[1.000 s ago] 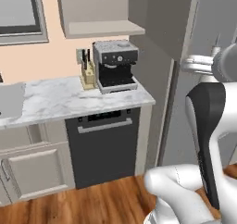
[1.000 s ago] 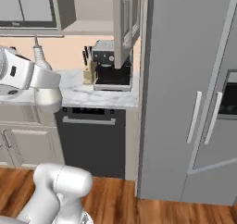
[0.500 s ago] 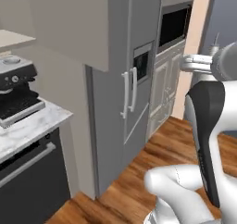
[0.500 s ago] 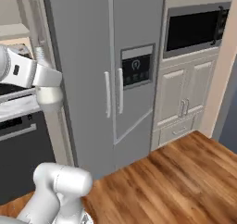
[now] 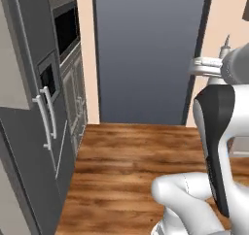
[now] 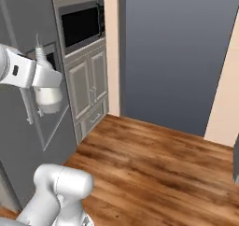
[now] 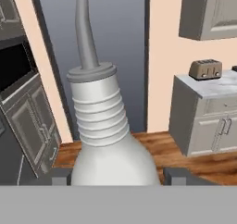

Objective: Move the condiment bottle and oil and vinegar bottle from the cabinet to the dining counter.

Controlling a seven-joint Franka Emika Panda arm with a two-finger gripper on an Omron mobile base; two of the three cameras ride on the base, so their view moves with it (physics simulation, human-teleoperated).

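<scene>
- We had the pale whitish, translucent oil and vinegar bottle with a slim spout (image 7: 109, 140) upright between the two dark finger tips of the gripper (image 7: 115, 174), which pinched its body.
- No dining counter was in sight; a wooden floor (image 6: 158, 164) and tall grey refrigerator (image 5: 29, 132) were.
- We judged steady driving best, keeping the bottle vertical and the grip firm.

The oil bottle (image 7: 109, 140) hid the gap between the fingers (image 7: 178, 176), and its lower body ran below the hand view's bottom edge. Its spout tip was cut off at the top. Beyond it, the toaster (image 7: 207, 69) was small but clear.
</scene>
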